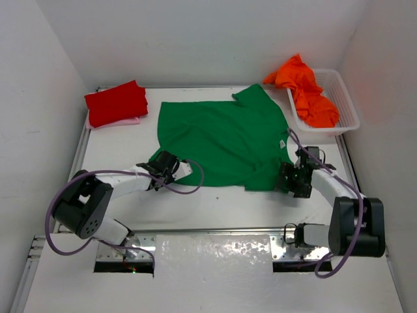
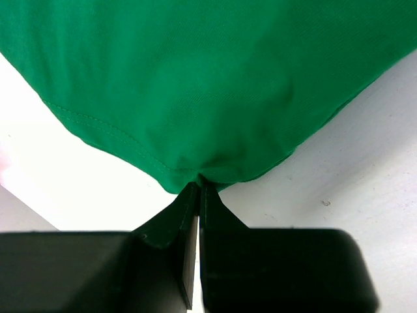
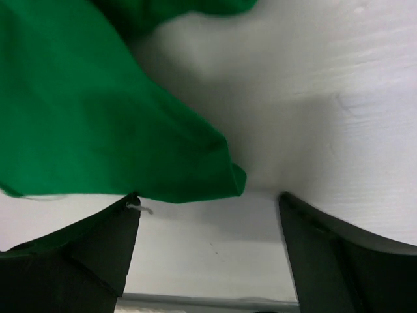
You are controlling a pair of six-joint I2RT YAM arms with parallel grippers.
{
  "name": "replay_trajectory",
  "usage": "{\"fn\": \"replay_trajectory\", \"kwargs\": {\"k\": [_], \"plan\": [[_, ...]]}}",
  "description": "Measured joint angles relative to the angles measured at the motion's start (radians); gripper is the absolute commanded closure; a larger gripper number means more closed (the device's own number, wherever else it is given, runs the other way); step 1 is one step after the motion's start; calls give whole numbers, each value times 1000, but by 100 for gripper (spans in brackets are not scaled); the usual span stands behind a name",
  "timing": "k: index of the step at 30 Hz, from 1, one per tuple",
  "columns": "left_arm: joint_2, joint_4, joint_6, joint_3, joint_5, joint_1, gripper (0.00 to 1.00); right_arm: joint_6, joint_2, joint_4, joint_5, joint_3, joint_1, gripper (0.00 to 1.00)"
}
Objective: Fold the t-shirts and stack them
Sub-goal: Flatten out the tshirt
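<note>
Near edge of table [image 1: 215,202]: both arm bases sit here, and both arms reach forward and inward, low over the surface.

Left gripper [image 2: 197,186]: jaws clenched on the near left corner of the green t-shirt [image 1: 221,137]. The wrist view shows the cloth pinched to a point right at the tips. The left forearm lies almost flat, angled toward the right.

Right gripper [image 3: 208,199]: jaws spread wide, holding nothing. A hemmed corner of the green cloth lies just ahead of the gap, with bare table between the fingers. The right forearm angles in from the right, wrist low, beside the shirt's near right edge.

Mid table: the green t-shirt is spread mostly flat. Its near right part is doubled over or rumpled, and a sleeve points to the far right. I judge it not yet folded.

Far left: the red t-shirt [image 1: 116,101] lies folded on top of the pink t-shirt [image 1: 127,121], of which only an edge shows. Stack of two, taken as done.

Far right: the orange t-shirt [image 1: 309,94] sits bunched in the white basket [image 1: 348,111], spilling over its far left rim. Untouched.

Estimate: about half done. Green is in hand, orange is left, and both must then go onto the stack.
</note>
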Motion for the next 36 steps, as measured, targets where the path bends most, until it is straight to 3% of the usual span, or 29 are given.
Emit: {"fn": "replay_trajectory", "kwargs": {"k": [3, 9, 12, 14, 19, 30, 33, 36], "plan": [[0, -6, -3, 0, -2, 0, 100, -5, 55, 45, -2, -25, 32, 17], [0, -15, -13, 0, -4, 0, 100, -5, 89, 168, 6, -24, 52, 32], [0, -17, -16, 0, -8, 0, 100, -3, 104, 209, 7, -26, 52, 48], [0, -18, -19, 0, -12, 0, 100, -4, 110, 232, 6, -28, 52, 72], [0, -18, -19, 0, -21, 0, 100, 0, 117, 257, -2, -42, 53, 100], [-21, -24, -32, 5, -43, 2, 100, -30, 62, 168, 0, 16, 53, 100], [-21, -53, -38, 64, -54, 23, 100, -44, 79, 95, -10, 184, 53, 100], [12, -81, -33, 254, -84, 71, 100, -68, 217, -16, -30, 563, 53, 100]]}}
